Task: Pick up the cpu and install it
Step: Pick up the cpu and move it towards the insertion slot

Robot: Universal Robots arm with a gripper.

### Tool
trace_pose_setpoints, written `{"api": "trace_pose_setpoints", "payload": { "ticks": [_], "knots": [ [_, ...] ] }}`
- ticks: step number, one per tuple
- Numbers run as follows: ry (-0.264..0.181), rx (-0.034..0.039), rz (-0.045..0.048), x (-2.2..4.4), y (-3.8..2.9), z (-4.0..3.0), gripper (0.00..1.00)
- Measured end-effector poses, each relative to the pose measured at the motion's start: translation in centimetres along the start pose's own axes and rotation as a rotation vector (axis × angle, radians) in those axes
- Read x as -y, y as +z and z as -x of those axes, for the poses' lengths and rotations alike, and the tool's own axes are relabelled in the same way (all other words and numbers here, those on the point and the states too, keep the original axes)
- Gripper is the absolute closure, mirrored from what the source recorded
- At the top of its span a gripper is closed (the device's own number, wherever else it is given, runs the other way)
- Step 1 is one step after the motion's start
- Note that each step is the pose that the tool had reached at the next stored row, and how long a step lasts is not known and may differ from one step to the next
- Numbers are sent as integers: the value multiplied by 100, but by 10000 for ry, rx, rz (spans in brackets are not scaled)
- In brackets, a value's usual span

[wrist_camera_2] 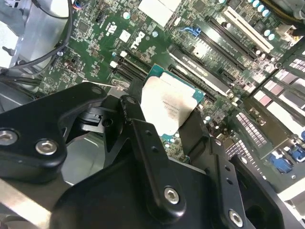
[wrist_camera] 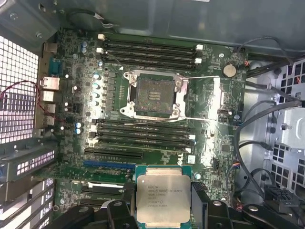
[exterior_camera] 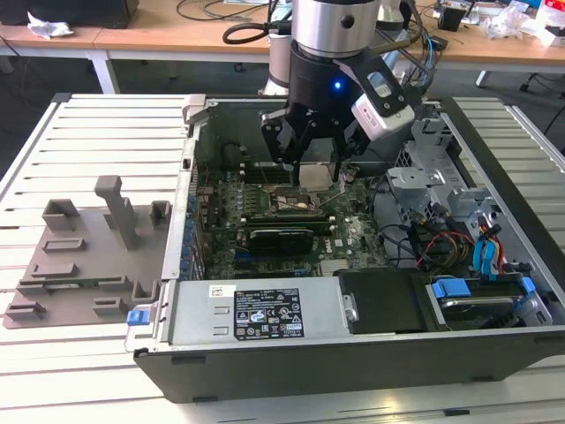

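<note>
The cpu, a flat square chip with a pale metal top and green edge, hangs between my gripper's black fingers in both wrist views. My gripper is shut on it, hovering inside the open computer case over the green motherboard. In the second wrist view the cpu is pinched on two opposite edges by the fingers. The open cpu socket, with its metal frame raised, lies uncovered on the board a short way from the chip. In the exterior view the socket sits just below the gripper.
Memory slots flank the socket. A black card stands on the board near the socket. The drive cages and cable bundles crowd the exterior view's right. A grey fixture lies on the slatted table.
</note>
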State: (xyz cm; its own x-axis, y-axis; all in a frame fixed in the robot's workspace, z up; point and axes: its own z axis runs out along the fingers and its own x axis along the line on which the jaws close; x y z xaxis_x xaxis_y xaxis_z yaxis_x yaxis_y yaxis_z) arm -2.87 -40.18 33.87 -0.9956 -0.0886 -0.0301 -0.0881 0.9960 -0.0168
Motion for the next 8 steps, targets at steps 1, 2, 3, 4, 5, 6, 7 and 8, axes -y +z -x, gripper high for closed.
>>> {"api": "trace_pose_setpoints", "payload": {
  "ticks": [1, 2, 3, 4, 5, 6, 7, 8],
  "knots": [
    [1, 1, -12, -47, 6, 4, 45],
    [-1, -2, -33, -104, 12, 9, 45],
    [-1, -4, -48, -154, 19, 13, 45],
    [-1, -3, -52, -195, 29, 16, 45],
    [-1, -3, -51, -218, 36, 18, 45],
    [-1, -4, -53, -242, 49, 20, 45],
    [-1, -3, -52, -257, 56, 21, 45],
    [-1, -3, -52, -272, 62, 22, 45]
  ]
}}
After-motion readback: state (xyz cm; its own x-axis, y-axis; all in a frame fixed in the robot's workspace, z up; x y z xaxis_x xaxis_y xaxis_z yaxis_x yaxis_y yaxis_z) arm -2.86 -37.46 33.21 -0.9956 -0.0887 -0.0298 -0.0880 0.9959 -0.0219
